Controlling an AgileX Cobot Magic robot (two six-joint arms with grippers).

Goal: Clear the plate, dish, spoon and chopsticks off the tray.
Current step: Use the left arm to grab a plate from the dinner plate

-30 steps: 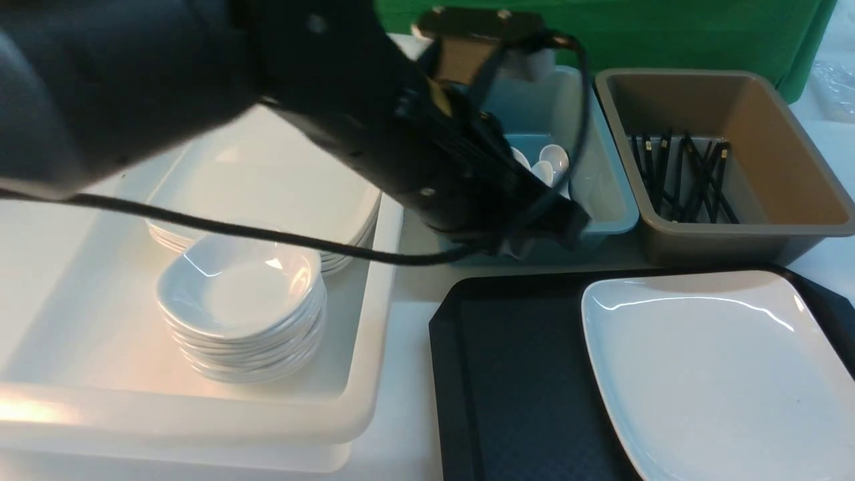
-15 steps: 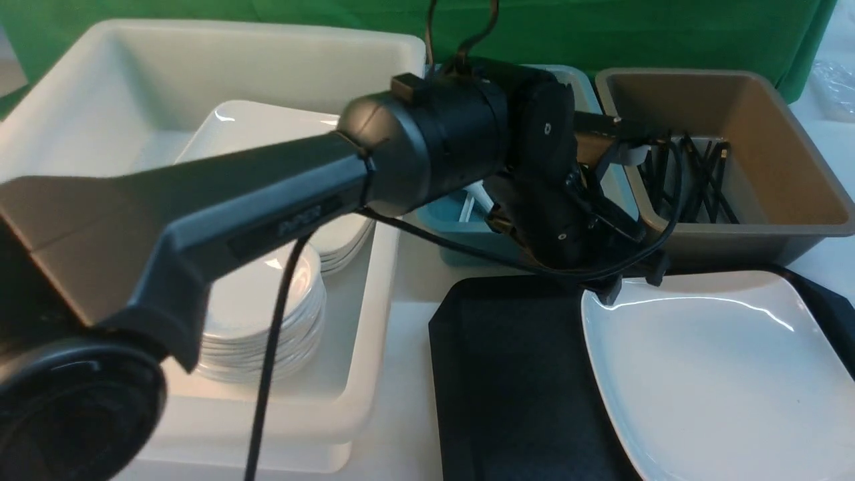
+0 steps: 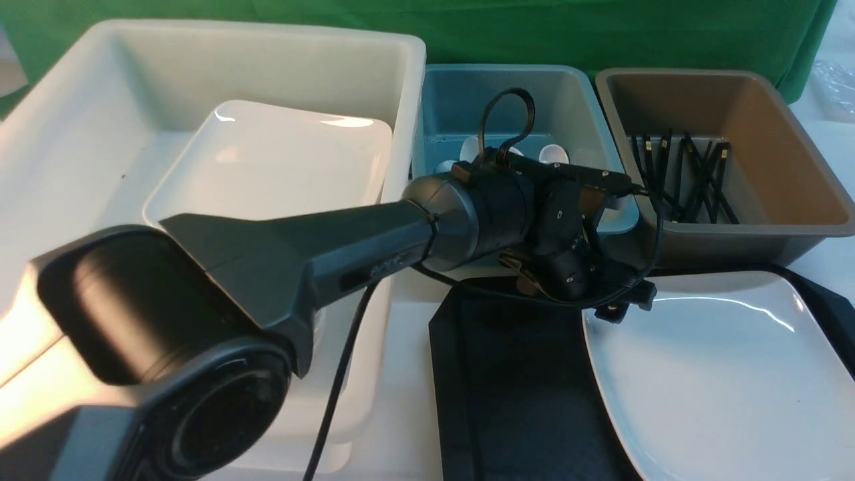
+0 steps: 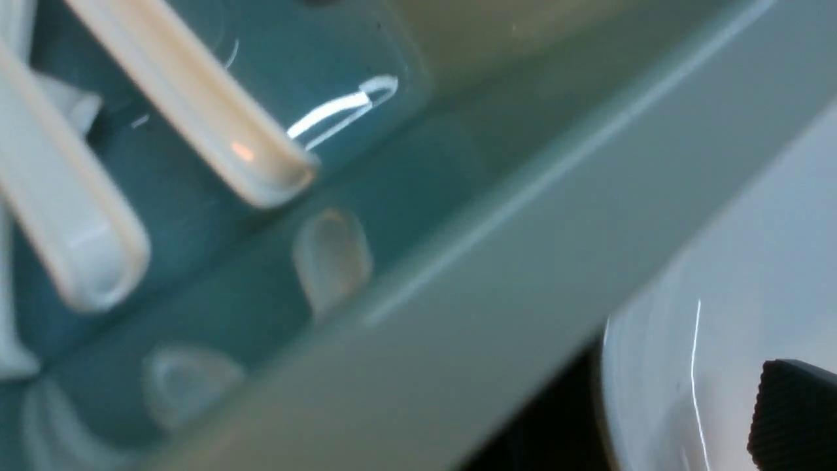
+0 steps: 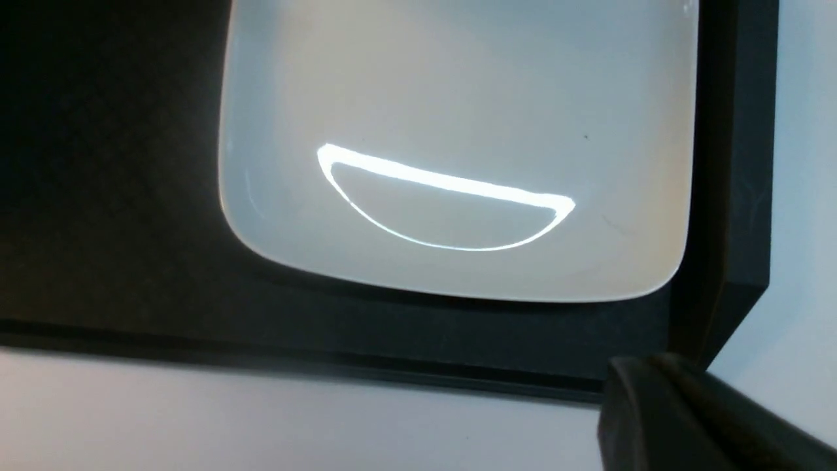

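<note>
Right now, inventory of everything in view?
white tub: one, white, left
square plates: stack, white, in tub
teal bin: one, teal, behind tray
soup spoons: several, white, in teal bin
brown bin: one, brown, far right
chopsticks: many, black, in brown bin
tray: one, black, front right
plate: one, white, on tray
left gripper: one, black, open at plate's far-left corner
right gripper: one, black, shut, near tray corner
</note>
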